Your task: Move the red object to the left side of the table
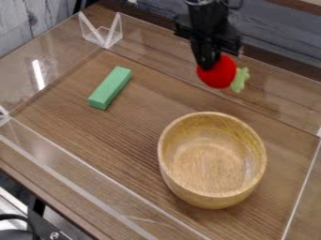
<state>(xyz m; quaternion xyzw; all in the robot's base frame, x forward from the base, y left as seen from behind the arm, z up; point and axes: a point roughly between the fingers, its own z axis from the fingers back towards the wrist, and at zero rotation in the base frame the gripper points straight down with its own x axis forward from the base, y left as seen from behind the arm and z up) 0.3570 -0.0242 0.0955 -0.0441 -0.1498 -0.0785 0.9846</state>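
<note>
The round toy fruit (217,72) is bright red with a light green end, the rectangular block (111,86) green, the wood-grain surface (88,141) dark brown.

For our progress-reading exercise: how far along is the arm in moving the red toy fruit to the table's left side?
Done: the gripper is shut on the red object, which appears lifted off the table. In hand: it hangs beyond the wooden bowl, well apart from the green block. Left: carry it across to the left side and release.

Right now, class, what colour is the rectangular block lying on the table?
The block is green; the camera view shows it best.
</note>
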